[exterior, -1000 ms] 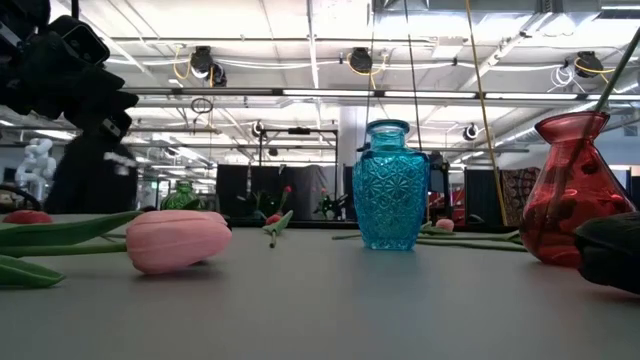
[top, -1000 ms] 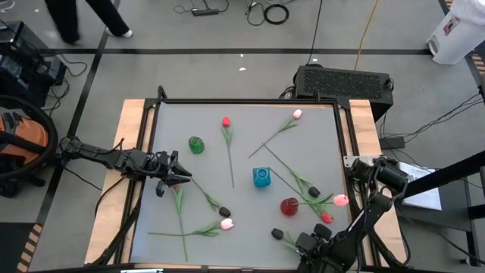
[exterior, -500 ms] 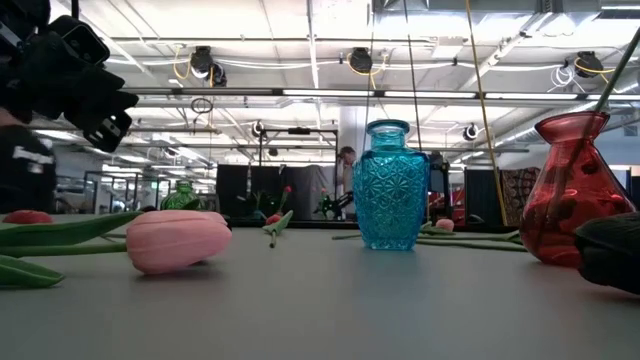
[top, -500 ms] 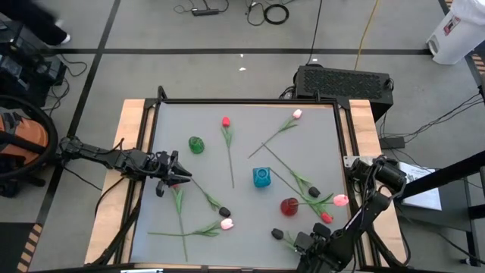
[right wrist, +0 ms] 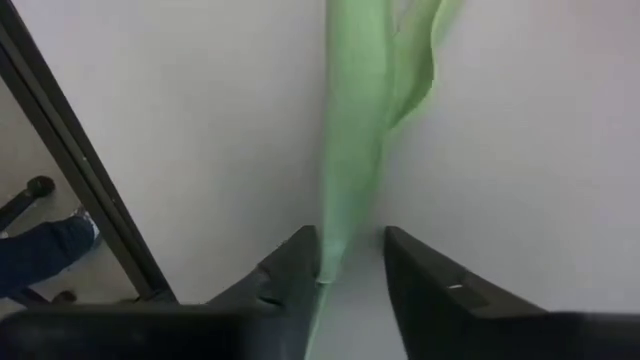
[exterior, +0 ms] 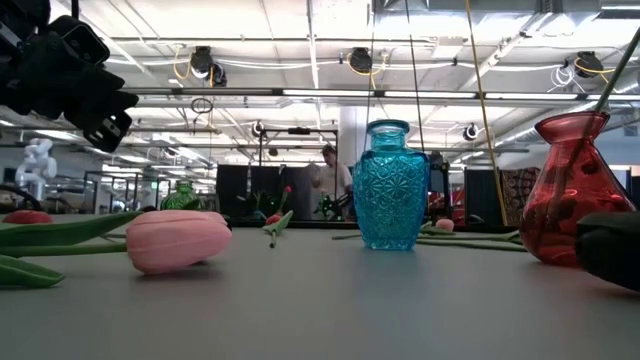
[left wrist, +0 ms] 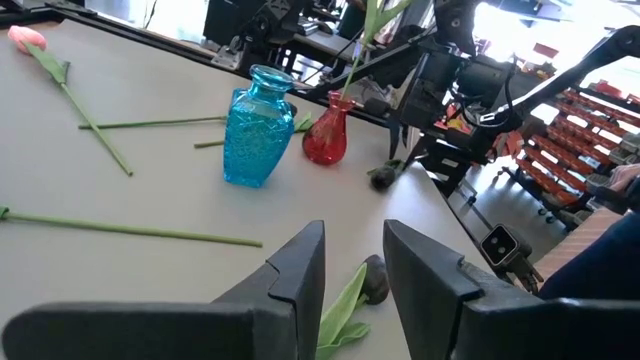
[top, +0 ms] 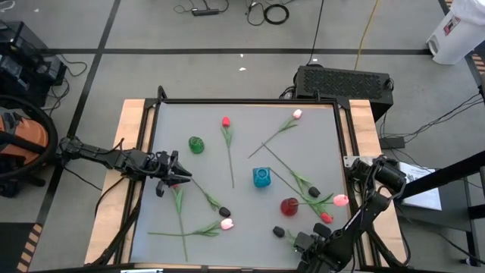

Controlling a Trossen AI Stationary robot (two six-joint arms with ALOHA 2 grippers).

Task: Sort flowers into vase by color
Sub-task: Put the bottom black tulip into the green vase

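A: Right gripper (right wrist: 350, 275)?
B: Table's six-o'clock edge; fingers closing around the green leaf (right wrist: 355, 150) of a near-black tulip (top: 278, 232).
A: Left gripper (top: 180, 177)?
B: Nine-o'clock side, fingers spread over a leaf, holding nothing.
A: Vases?
B: Green vase (top: 196, 144) at ten, blue vase (top: 261, 177) centre, red vase (top: 289, 205) at five. Remaining tulips lie scattered on the table (top: 318, 144).

Three vases (top: 261, 177) stand on the table, with about nine tulips (top: 226, 224) around them.
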